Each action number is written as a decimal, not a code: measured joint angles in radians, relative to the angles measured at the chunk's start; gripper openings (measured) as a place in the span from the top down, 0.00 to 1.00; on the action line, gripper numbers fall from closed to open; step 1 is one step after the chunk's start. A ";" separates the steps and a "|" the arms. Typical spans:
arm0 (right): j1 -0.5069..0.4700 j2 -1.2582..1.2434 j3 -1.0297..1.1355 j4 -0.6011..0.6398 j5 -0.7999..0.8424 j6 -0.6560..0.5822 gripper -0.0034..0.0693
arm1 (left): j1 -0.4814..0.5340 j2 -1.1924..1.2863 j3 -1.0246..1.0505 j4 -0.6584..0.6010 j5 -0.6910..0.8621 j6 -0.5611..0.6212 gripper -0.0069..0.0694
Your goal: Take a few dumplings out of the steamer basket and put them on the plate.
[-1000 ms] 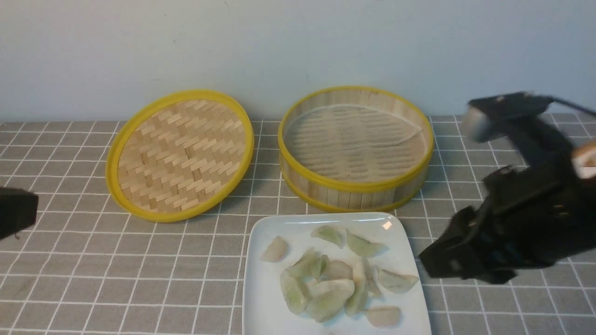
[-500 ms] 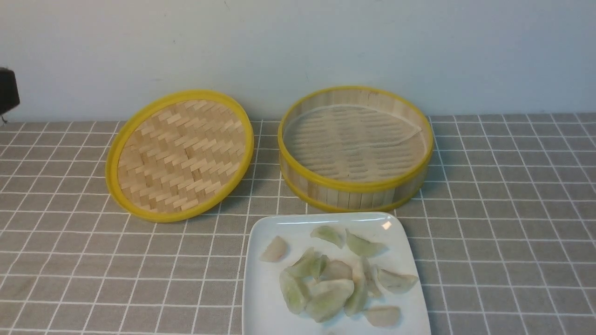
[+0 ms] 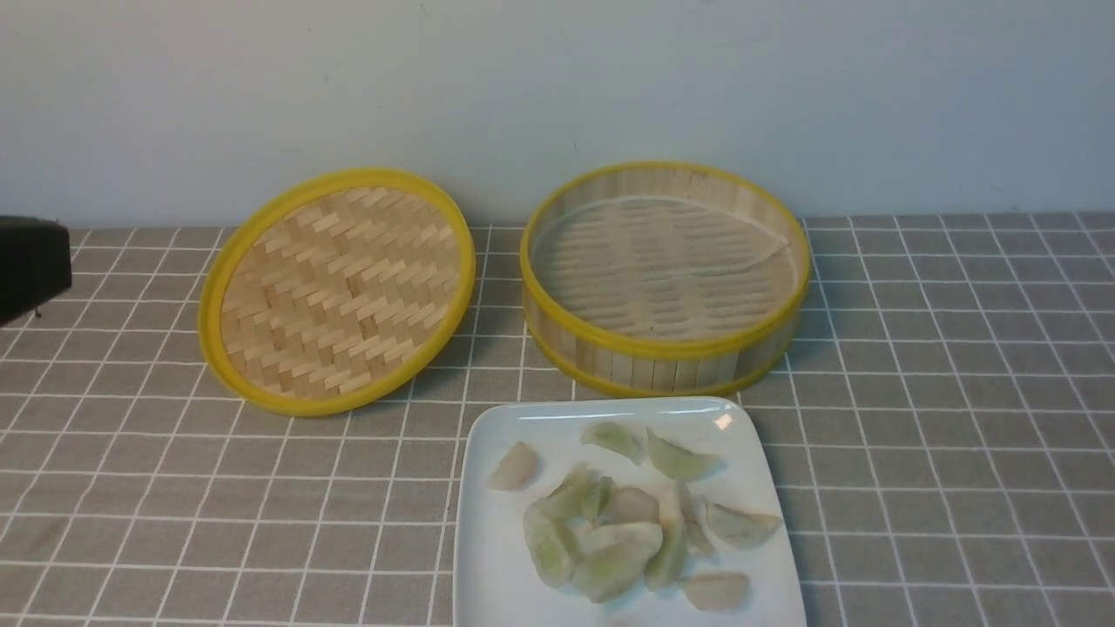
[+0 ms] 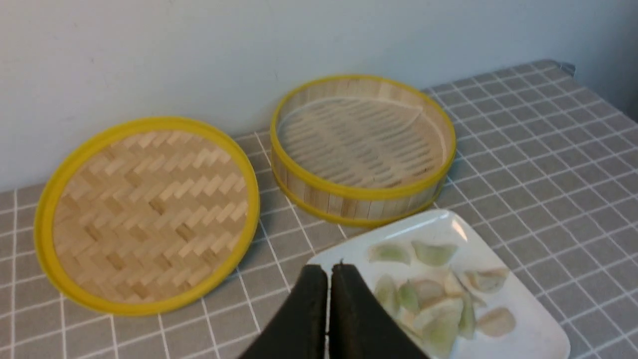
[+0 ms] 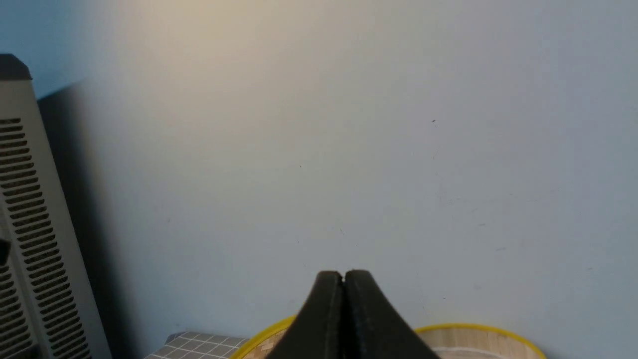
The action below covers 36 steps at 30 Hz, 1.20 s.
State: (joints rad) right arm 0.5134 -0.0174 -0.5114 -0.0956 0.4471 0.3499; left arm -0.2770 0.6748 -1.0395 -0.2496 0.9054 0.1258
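The steamer basket (image 3: 664, 350) stands at the back of the table with only its translucent liner inside; I see no dumplings in it. Several pale green and pinkish dumplings (image 3: 610, 540) lie heaped on the white plate (image 3: 486, 557) in front of it. My left gripper (image 4: 328, 271) is shut and empty, raised above the cloth far to the left of the plate. My right gripper (image 5: 343, 275) is shut and empty too, lifted high and facing the wall, out of the front view.
The flat woven lid (image 3: 335, 292) lies left of the basket, leaning against the wall. A black part of my left arm (image 3: 30, 266) shows at the far left edge. A grey vented unit (image 5: 25, 224) stands by the wall in the right wrist view.
My right arm has pulled away from beside the plate and left the front view, its gripper closing. The black part of the left arm sits higher at the left edge.
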 joint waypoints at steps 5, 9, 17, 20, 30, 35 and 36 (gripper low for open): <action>0.000 0.000 0.000 0.000 -0.001 0.002 0.97 | 0.000 0.000 0.000 0.001 0.056 0.000 0.92; 0.000 0.000 0.000 0.000 -0.001 0.002 0.97 | 0.000 0.000 0.000 0.000 0.061 -0.003 0.92; 0.000 0.000 0.000 0.000 -0.001 0.005 0.97 | 0.000 0.000 0.000 0.000 0.061 -0.003 0.92; 0.000 0.000 0.000 0.000 -0.001 0.005 0.97 | 0.000 0.000 0.000 -0.001 0.062 -0.003 0.92; 0.000 0.000 0.000 0.000 -0.001 0.005 0.97 | 0.000 -0.009 0.009 0.053 0.066 0.017 0.92; 0.000 0.000 0.000 0.000 -0.001 0.005 0.97 | 0.000 -0.135 0.169 0.162 -0.148 0.018 0.92; 0.000 0.000 0.000 0.000 -0.001 0.005 0.97 | 0.000 -0.155 0.202 0.183 -0.195 0.018 0.92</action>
State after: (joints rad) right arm 0.5134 -0.0174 -0.5114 -0.0956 0.4462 0.3552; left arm -0.2770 0.5198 -0.8374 -0.0662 0.7105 0.1442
